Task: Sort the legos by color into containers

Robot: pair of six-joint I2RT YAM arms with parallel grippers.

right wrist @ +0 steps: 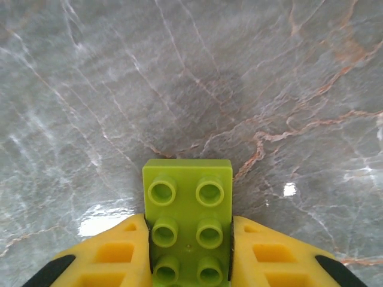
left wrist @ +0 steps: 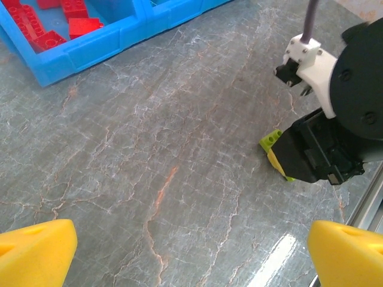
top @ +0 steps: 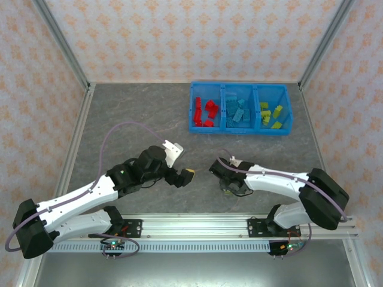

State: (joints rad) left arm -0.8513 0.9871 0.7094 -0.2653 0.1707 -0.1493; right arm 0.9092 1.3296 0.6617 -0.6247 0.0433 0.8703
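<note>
A yellow-green lego brick (right wrist: 187,179) pinched between the right claw (right wrist: 188,257) pads.
It is down at the grey surface (top: 137,113), well apart from the blue bin (top: 238,130); the left claw (left wrist: 191,254) gapes wide, empty.

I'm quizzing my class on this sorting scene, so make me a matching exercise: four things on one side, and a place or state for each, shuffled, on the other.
1. left gripper
2. right gripper
3. red legos
4. light blue legos

A. middle compartment of the bin
B. open, holding nothing
C. left-end compartment
D. closed on a yellow-green lego

Pairs: 1-B, 2-D, 3-C, 4-A
</note>
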